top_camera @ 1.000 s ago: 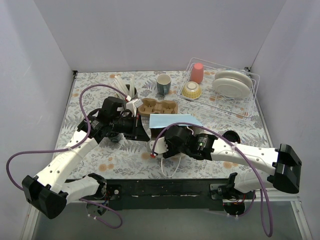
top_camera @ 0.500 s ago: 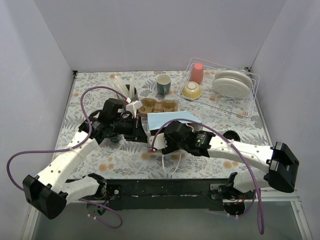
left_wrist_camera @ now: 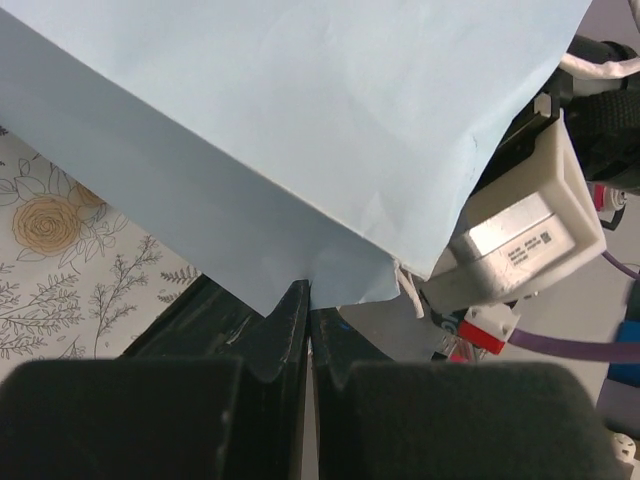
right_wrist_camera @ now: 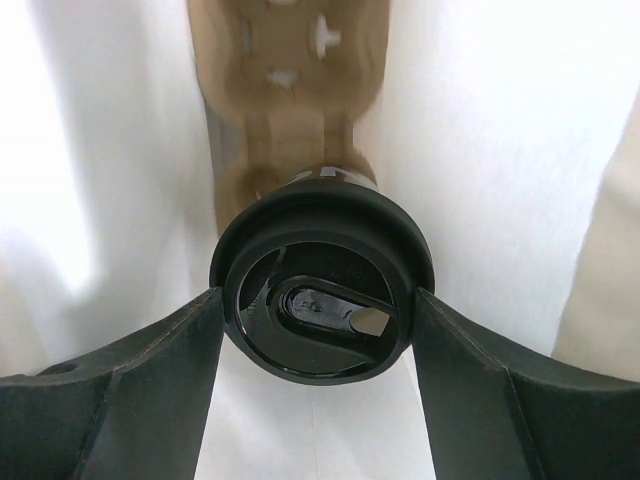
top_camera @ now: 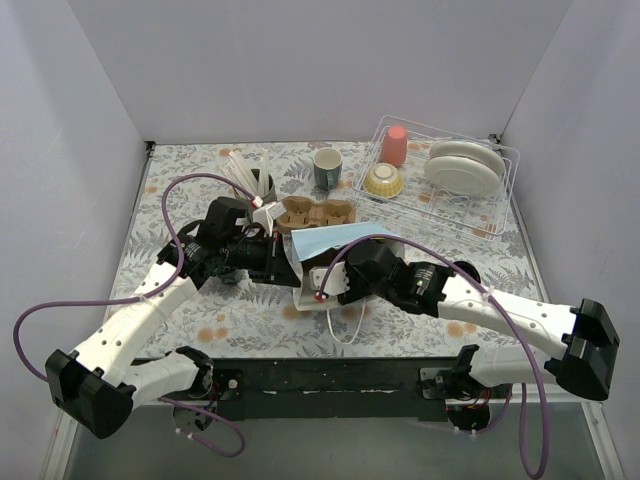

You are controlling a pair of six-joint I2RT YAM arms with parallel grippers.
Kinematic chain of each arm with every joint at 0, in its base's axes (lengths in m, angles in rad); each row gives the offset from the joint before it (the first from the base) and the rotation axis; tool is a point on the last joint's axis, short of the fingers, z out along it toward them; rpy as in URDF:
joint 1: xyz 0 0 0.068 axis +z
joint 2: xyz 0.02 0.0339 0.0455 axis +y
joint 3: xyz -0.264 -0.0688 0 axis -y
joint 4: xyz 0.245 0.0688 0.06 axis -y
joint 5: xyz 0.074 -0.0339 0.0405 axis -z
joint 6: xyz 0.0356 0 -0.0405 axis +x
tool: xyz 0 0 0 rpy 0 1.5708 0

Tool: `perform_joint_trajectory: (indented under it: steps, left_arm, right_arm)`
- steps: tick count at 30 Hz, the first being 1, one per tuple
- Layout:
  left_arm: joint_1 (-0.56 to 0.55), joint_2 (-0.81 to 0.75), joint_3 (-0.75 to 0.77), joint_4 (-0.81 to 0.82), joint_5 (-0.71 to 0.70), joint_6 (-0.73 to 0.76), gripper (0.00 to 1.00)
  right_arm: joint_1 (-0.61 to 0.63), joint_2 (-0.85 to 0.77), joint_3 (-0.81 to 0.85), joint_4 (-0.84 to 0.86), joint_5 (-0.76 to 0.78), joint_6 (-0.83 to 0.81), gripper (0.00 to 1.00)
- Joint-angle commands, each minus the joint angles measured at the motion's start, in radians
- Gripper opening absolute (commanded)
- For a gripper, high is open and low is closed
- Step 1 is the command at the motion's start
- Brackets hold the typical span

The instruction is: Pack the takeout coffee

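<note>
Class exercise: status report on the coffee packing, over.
Left jaws shut on blue bag. Right jaws gripping lidded black cup. Cardboard carrier just ahead.

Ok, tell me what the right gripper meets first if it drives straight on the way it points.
Probably the brown cardboard carrier, straight ahead beyond the black-lidded cup that the right gripper holds inside the paper bag. How far off it lies is unclear.

Legible text: none. Silver label (left_wrist_camera: pixel 520 245) on white module (left_wrist_camera: pixel 555 190) bore print too small to read. White marks on takeout coffee cup (right_wrist_camera: pixel 320 285) were blurred.
</note>
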Motion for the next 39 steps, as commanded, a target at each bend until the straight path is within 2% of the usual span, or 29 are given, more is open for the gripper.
perform_joint_trajectory:
  steps: [1,16,26,39]
  left_arm:
    - [0.0,-0.016,0.019,-0.01,0.041,0.008,0.0]
    - [0.0,-0.019,0.013,0.006,0.049,0.018,0.0]
    - [0.0,-0.023,0.001,0.024,0.058,0.005,0.0]
    - [0.0,-0.034,-0.016,0.03,0.063,0.0,0.0]
  right_arm:
    - [-0.036,-0.033,-0.012,-0.02,0.008,-0.059,0.21]
    - [-0.09,0.049,0.016,-0.018,-0.133,-0.141,0.21]
    - [-0.116,0.033,-0.072,0.07,-0.134,-0.145,0.21]
    - [-0.128,0.067,-0.07,0.094,-0.164,-0.151,0.2]
